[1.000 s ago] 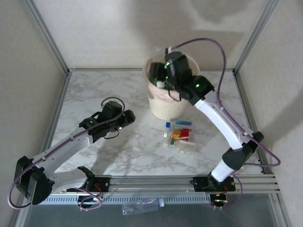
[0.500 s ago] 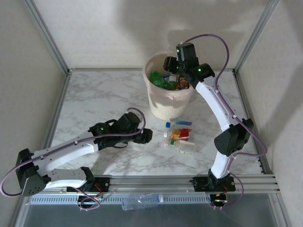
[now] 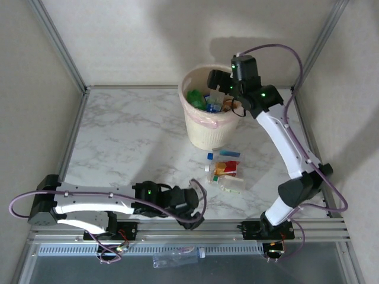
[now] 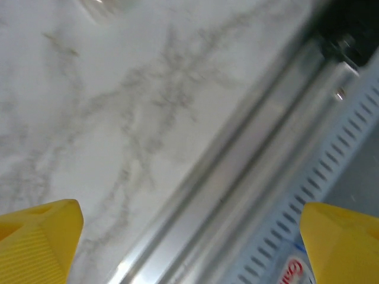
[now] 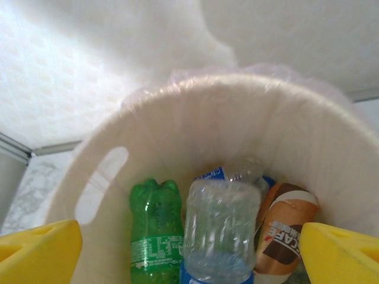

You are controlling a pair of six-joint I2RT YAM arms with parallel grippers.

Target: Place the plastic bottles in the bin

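The cream bin (image 3: 207, 131) with a pinkish liner stands at the back of the marble table. Inside it lie a green bottle (image 5: 157, 236), a clear bottle (image 5: 222, 228) and a brown-labelled one (image 5: 287, 231). My right gripper (image 3: 218, 89) hovers over the bin's right rim, open, yellow fingertips (image 5: 38, 251) wide apart with nothing between them. Several bottles (image 3: 225, 170) lie in a cluster on the table in front of the bin. My left gripper (image 3: 192, 204) is low at the near edge, open and empty (image 4: 189, 248). A crushed clear bottle (image 3: 177, 258) lies beyond the rail.
An aluminium rail (image 3: 195, 228) and a perforated strip (image 4: 308, 195) run along the table's near edge, right under my left gripper. Metal frame posts (image 3: 59, 44) and beige walls close in the back and sides. Open marble (image 3: 130, 130) lies left of the bin.
My left arm swung from the table's middle down to the near edge, jaws spreading. My right gripper shifted above the bin toward its right rim and opened; the bottles inside now show.
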